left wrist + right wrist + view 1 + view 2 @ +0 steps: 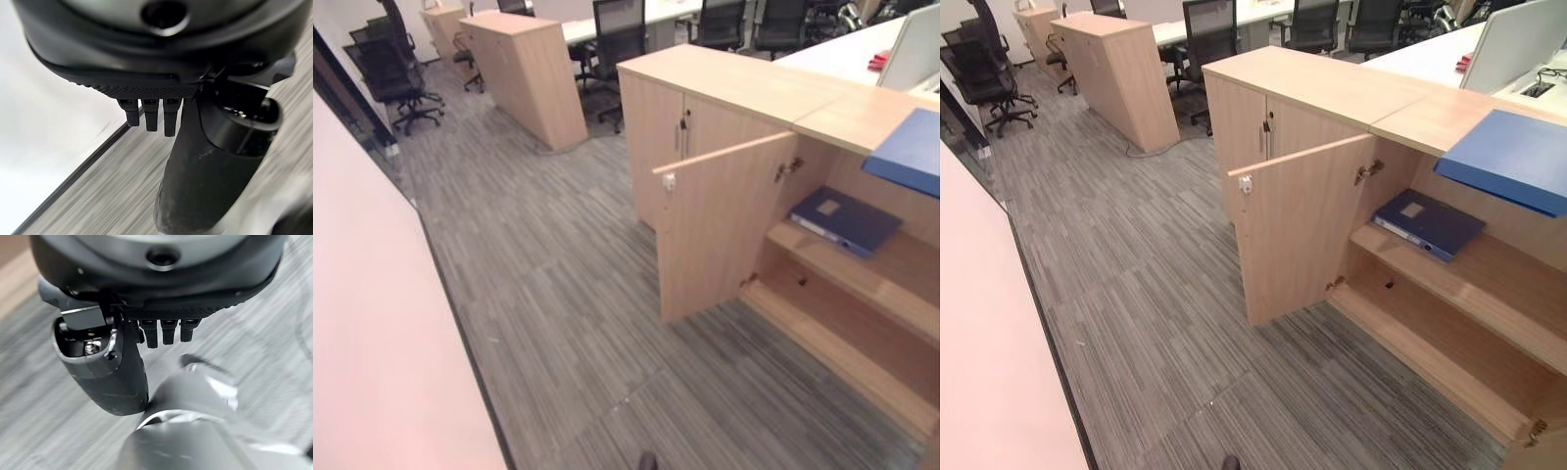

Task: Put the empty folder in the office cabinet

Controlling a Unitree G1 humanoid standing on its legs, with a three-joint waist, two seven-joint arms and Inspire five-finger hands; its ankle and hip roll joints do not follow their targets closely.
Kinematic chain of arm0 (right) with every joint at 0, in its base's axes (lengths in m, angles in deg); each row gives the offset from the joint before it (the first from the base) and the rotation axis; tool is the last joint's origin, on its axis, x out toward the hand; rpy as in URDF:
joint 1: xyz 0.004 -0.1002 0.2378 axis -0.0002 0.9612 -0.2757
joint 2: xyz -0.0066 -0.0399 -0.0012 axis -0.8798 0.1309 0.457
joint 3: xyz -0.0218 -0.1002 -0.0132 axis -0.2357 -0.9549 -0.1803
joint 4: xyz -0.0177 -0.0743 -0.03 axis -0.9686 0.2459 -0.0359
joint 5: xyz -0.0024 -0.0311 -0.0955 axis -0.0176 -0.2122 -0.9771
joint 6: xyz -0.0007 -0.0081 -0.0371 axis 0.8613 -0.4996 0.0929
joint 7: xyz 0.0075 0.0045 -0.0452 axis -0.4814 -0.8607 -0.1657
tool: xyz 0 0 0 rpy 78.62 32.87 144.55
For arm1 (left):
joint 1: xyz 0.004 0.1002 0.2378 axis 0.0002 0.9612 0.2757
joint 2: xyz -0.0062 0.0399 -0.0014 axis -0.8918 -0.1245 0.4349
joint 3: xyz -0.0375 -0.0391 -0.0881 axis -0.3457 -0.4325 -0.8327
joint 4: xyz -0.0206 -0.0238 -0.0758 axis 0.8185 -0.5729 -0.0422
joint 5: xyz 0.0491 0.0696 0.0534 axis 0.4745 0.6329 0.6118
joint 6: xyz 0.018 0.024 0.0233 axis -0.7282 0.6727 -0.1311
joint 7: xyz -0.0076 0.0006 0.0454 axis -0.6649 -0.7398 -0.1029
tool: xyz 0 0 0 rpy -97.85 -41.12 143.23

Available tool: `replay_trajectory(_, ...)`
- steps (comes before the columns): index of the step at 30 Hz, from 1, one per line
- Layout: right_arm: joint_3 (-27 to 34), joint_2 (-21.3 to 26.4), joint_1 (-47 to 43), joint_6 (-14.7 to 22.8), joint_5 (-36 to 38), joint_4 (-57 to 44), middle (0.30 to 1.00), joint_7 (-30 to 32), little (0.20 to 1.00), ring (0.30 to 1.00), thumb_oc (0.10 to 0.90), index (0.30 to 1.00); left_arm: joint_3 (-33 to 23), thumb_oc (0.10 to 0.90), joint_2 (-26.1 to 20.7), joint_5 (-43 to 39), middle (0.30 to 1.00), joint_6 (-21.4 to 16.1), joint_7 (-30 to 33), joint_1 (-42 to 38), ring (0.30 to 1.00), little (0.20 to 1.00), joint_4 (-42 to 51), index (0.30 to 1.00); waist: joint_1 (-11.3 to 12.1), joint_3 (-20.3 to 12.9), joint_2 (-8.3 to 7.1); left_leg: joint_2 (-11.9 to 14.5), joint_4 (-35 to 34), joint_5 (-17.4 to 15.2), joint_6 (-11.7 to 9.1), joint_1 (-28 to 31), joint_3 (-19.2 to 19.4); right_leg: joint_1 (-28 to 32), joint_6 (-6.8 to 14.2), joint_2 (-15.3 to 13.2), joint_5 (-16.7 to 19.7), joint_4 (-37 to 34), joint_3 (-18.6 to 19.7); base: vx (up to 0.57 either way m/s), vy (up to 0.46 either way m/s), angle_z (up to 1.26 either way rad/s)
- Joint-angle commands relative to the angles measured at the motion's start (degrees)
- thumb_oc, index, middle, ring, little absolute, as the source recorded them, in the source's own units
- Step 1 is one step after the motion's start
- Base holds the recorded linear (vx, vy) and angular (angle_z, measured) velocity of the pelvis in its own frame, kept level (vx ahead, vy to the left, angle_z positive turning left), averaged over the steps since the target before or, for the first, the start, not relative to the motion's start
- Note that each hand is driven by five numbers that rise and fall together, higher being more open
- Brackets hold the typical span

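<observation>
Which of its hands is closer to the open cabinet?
Right, probably. The open cabinet stands on the robot's right; the left hand hangs beside the pale wall opposite, the right hand over carpet.

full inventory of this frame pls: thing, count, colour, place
Open cabinet: 1, light wood, right side; door swung out over the carpet.
Binder: 1, dark blue, lying flat on the upper shelf inside the open cabinet.
Folder: 1, blue, flat on the cabinet top, jutting over the front edge.
Closed cabinet: 1, light wood, adjoining the open one on its far side.
Other cabinets: 2, light wood, far left.
Office chairs: several, black, along the back.
Desks: white, far right.
Carpet: grey, striped.
Left hand: dark, hanging over the carpet, fingers relaxed, holding nothing.
Right hand: dark, hanging over the carpet, fingers relaxed, holding nothing.
</observation>
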Motion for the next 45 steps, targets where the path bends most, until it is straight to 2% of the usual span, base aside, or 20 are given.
replay_trajectory(1, -1.4, 2.2, -3.8, -0.8, -2.6, 1.8, 0.9, 0.5, 0.9, 0.9, 0.8, 0.9, -3.9, 0.8, 0.3, -1.3, 0.9, 0.1, 0.7, -0.5, 0.9, 0.9, -0.1, 0.9, 2.4, 3.2, -0.09, 4.7, 0.6, -4.4, -4.7, -0.8, -0.7, 2.4, 1.6, 1.8, 13.4, -11.0, -6.7, 0.29, 0.202, -0.38)
replay_trajectory(3, -1.5, 1.7, -5.8, -0.5, -2.3, 0.8, 0.9, 1.6, 0.9, 0.9, 0.8, 0.9, -5.1, 0.8, -0.3, -2.7, 0.9, 0.4, 1.5, -0.8, 0.9, 0.9, 0.8, 0.9, 1.4, 5.0, 0.56, 5.9, 0.1, -5.7, -4.5, 2.0, 2.4, -3.4, 2.4, 4.5, 12.1, -9.1, -14.6, 0.23, 0.16, -0.79)
replay_trajectory(6, -1.9, 1.1, -8.6, -0.4, -0.4, 0.7, 0.9, 2.4, 0.9, 0.9, 0.8, 0.9, -5.5, 0.8, 0.0, -2.6, 0.9, 0.5, 2.5, -0.8, 0.9, 0.9, 1.5, 0.9, 0.5, 6.5, 0.64, 7.1, 0.1, -7.7, -5.6, 6.0, 4.7, -7.3, 2.6, 10.9, 12.0, -17.3, -22.2, 0.2, -0.071, -1.25)
replay_trajectory(8, -2.5, 0.2, -9.4, -0.3, 0.6, 0.6, 0.9, 2.4, 0.9, 0.9, 0.8, 0.9, -5.2, 0.8, -0.2, -1.6, 0.9, 0.8, 2.5, -1.0, 0.9, 0.9, 0.5, 0.9, -0.3, 6.8, -1.03, 7.6, 0.1, -9.2, -6.9, 8.6, 5.8, -10.0, 2.8, 15.1, 14.3, -26.5, -26.2, 0.32, -0.244, -0.27)
replay_trajectory(10, -1.9, -0.9, -8.4, -0.1, 2.2, 1.1, 0.9, 3.0, 0.9, 0.9, 0.8, 0.9, -5.9, 0.8, -0.3, -0.9, 0.9, 0.9, 3.0, -1.5, 0.9, 0.9, -1.5, 0.9, -0.9, 6.3, -2.58, 8.3, 0.2, -10.3, -8.0, 9.4, 6.0, -9.6, 2.6, 16.4, 14.9, -32.1, -27.1, 0.38, -0.327, -0.22)
replay_trajectory(11, -0.8, -1.4, -7.6, 0.1, 3.5, 1.9, 0.9, 3.6, 0.9, 0.9, 0.8, 0.9, -6.8, 0.8, 0.5, -1.4, 0.9, 1.1, 3.4, -1.5, 0.9, 0.9, -2.9, 0.9, -0.8, 5.0, -2.75, 8.8, 0.2, -10.7, -8.4, 9.7, 6.7, -7.9, 1.1, 16.5, 13.8, -32.4, -28.7, 0.49, -0.33, 0.14)
replay_trajectory(13, -0.4, -2.0, -6.8, 0.2, 4.4, 2.6, 0.9, 4.2, 0.9, 0.9, 0.8, 0.9, -7.8, 0.8, 1.6, -3.5, 0.9, 1.0, 4.1, -2.0, 0.9, 0.9, -4.1, 0.9, -2.0, 4.1, -1.8, 11.2, 0.4, -11.2, -9.5, 10.7, 6.8, -8.5, -0.8, 16.8, 11.1, -29.3, -28.1, 0.53, -0.307, 0.19)
replay_trajectory(14, 0.1, -1.6, -7.0, 1.2, 6.4, 1.8, 0.9, 5.6, 0.9, 0.9, 0.8, 0.9, -5.9, 0.8, 2.6, -4.7, 0.9, 0.3, 4.2, -3.8, 0.9, 0.9, -3.2, 0.9, -5.0, 4.5, 0.38, 15.9, 5.5, -10.7, -11.5, 10.7, 7.6, -10.3, -3.7, 15.8, 6.6, -22.0, -27.1, 0.49, -0.309, -0.13)
replay_trajectory(16, 0.4, -1.7, -7.1, 1.5, 7.4, 1.5, 0.9, 6.1, 0.9, 0.9, 0.8, 0.9, -5.0, 0.8, 2.6, -5.2, 0.9, -0.1, 4.4, -4.5, 0.9, 0.9, -1.1, 0.9, -5.9, 4.5, 1.18, 17.3, 6.7, -8.8, -12.5, 11.4, 7.6, -10.5, -4.7, 16.3, 4.9, -20.4, -26.6, 0.34, -0.221, -0.25)
replay_trajectory(17, 0.2, -1.9, -7.1, 1.6, 7.6, 1.3, 0.9, 6.2, 0.9, 0.9, 0.8, 0.9, -4.8, 0.8, 2.6, -5.6, 0.9, -0.3, 4.5, -4.7, 0.9, 0.9, -0.1, 0.9, -6.3, 4.4, 1.63, 18.1, 8.1, -6.9, -13.2, 11.5, 7.5, -10.4, -5.3, 17.0, 4.0, -20.1, -26.2, 0.26, -0.228, -0.33)
replay_trajectory(18, -0.3, -2.4, -6.9, 1.8, 7.8, 1.0, 0.9, 6.3, 0.9, 0.9, 0.8, 0.9, -4.4, 0.8, 2.6, -6.3, 0.9, -0.5, 4.7, -4.8, 0.9, 0.9, 1.8, 0.9, -6.6, 4.4, 2.27, 19.8, 12.4, -2.7, -14.4, 10.7, 7.3, -9.6, -6.9, 18.9, 1.6, -20.4, -25.3, 0.26, -0.254, -0.39)
replay_trajectory(20, -1.1, -3.1, -6.5, 1.8, 8.0, 0.6, 0.9, 6.5, 0.9, 0.9, 0.8, 0.9, -4.3, 0.8, 2.5, -7.0, 0.9, -0.3, 4.8, -4.5, 0.9, 0.9, 3.3, 0.9, -6.5, 4.5, 2.21, 21.8, 20.1, 1.3, -14.7, 8.4, 6.9, -7.6, -9.3, 21.6, -1.1, -21.8, -23.9, 0.24, -0.281, -0.98)
replay_trajectory(21, -1.4, -3.3, -6.1, 1.9, 8.3, 0.2, 0.9, 6.9, 0.9, 0.9, 0.8, 0.9, -4.2, 0.8, 2.7, -7.7, 0.9, -0.1, 4.9, -3.9, 0.9, 0.9, 4.1, 0.9, -6.1, 4.8, 1.84, 22.0, 29.2, 5.0, -14.6, 5.2, 5.6, -5.5, -11.4, 24.0, -3.1, -23.2, -21.9, 0.58, -0.092, -1.4)
replay_trajectory(22, -2.5, -3.6, -5.3, 1.8, 7.9, -0.5, 0.9, 7.6, 0.9, 0.9, 0.8, 0.9, -3.2, 0.8, 4.3, -9.4, 0.9, 0.2, 5.1, -2.3, 0.9, 0.9, 3.9, 0.9, -3.5, 5.9, 0.76, 18.5, 33.9, -3.6, -10.7, -7.1, 3.3, -1.0, -10.4, 23.3, -4.6, -25.5, -14.6, 0.63, 0.038, -1.2)
replay_trajectory(23, -3.3, -3.9, -5.2, 1.8, 7.4, -0.6, 0.9, 7.5, 0.9, 0.9, 0.8, 0.9, -3.2, 0.8, 4.5, -9.5, 0.9, 0.2, 5.1, -2.0, 0.9, 0.9, 3.3, 0.9, -2.8, 6.2, 0.83, 16.8, 31.3, -5.2, -10.4, -9.1, 1.7, -0.5, -9.9, 23.2, -4.4, -25.7, -13.1, 0.6, 0.227, -1.27)
replay_trajectory(24, -3.8, -4.1, -5.1, 1.9, 7.1, -0.7, 0.9, 7.4, 0.9, 0.9, 0.8, 0.9, -3.4, 0.8, 4.6, -9.6, 0.9, 0.4, 4.9, -1.8, 0.9, 0.9, 2.9, 0.9, -2.0, 6.2, 1.08, 15.0, 28.5, -6.0, -10.2, -9.6, -0.3, -0.2, -9.5, 23.4, -4.2, -25.8, -11.1, 0.23, 0.167, -1.91)
replay_trajectory(26, -5.2, -3.2, -3.0, 2.6, 6.1, -1.7, 0.9, 6.2, 0.9, 0.9, 0.8, 0.9, -4.9, 0.8, 4.6, -10.6, 0.9, 0.1, 5.1, -2.9, 0.9, 0.9, -0.5, 0.9, -0.5, 6.5, 0.73, 9.8, 19.5, -4.1, -10.0, -11.9, -6.6, -0.4, -8.9, 24.1, -2.6, -26.4, -7.7, 0.19, 0.106, -1.99)
replay_trajectory(27, -5.1, -3.0, -2.6, 2.8, 6.2, -1.6, 0.9, 5.9, 0.9, 0.9, 0.8, 0.9, -5.1, 0.8, 4.6, -10.3, 0.9, 0.0, 5.0, -3.4, 0.9, 0.9, -1.6, 0.9, -0.4, 6.6, 0.88, 8.9, 16.9, -3.7, -10.2, -11.3, -8.5, -0.3, -8.6, 24.7, -2.4, -26.3, -6.3, 0.14, 0.009, -1.37)
replay_trajectory(35, -5.8, -4.0, -0.4, 2.9, 5.1, -1.1, 0.9, 3.9, 0.9, 0.9, 0.8, 0.9, -4.0, 0.8, 3.6, -6.7, 0.9, -0.6, 3.4, -4.3, 0.9, 0.9, -4.3, 0.9, -2.4, 4.1, 0.58, 8.2, 5.4, -2.2, -8.2, -3.3, -8.9, 1.0, -7.7, 26.2, -0.1, -29.4, -1.7, 0.11, 0.044, -0.59)
replay_trajectory(45, -6.1, -4.5, 0.5, 3.0, 4.5, -1.4, 0.9, 2.9, 0.9, 0.9, 0.8, 0.9, -3.3, 0.8, 2.9, -5.2, 0.9, -0.5, 2.3, -4.5, 0.9, 0.9, -4.4, 0.9, -3.2, 2.5, -0.36, 7.7, 0.5, -2.0, -7.4, 0.9, -7.9, 2.8, -6.1, 26.8, 1.6, -32.5, -0.4, 0.03, 0.018, -0.1)
